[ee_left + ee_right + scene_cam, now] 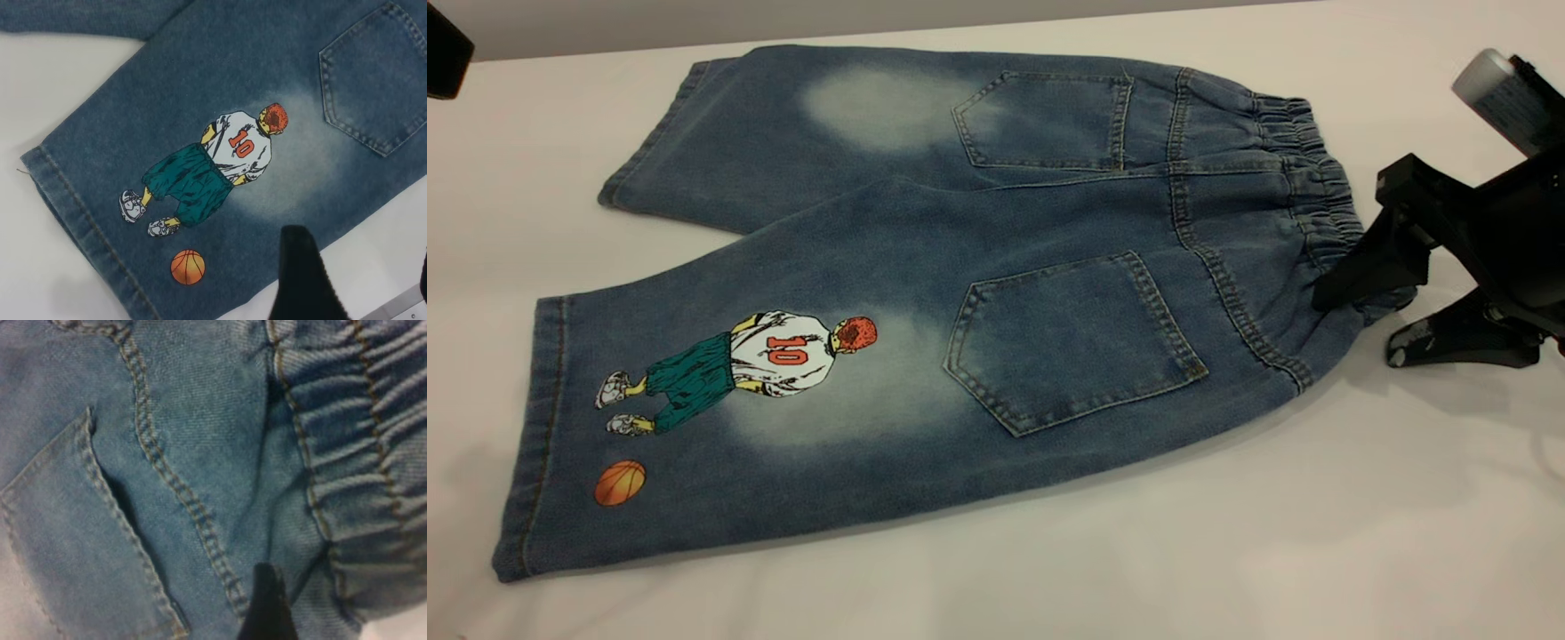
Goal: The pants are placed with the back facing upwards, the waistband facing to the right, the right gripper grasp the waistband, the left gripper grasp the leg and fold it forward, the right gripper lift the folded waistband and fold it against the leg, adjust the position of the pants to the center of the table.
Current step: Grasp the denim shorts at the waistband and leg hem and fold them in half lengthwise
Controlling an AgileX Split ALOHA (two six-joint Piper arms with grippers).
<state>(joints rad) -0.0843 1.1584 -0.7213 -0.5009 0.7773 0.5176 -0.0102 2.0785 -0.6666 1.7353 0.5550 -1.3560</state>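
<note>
Outwardly, in the exterior view, we see the pants [960,293] lying flat on the table [1316,533], back up, with the waistband [1307,187] at the right and the leg [720,418] with the printed player at the near left. The right gripper [1360,311] sits at the near end of the waistband, its jaws spread: one finger lies over the denim edge, the other rests on the table just beside it. It is not yet clamped. We judge the denim to be soft but fairly thick, so it should drape without slipping, and the gathered elastic gives a bulky ridge that is good to pinch.

From the left wrist view, we see the leg [200,167] below, its hem toward the far left of the scene. One dark finger of the left gripper [303,280] hangs above the cloth; it is partly open. The stitched hem looks the firmest hold.

From the right wrist view, the waistband [360,453] fills the right of the frame, puckered, with one fingertip [267,607] on the denim.
</note>
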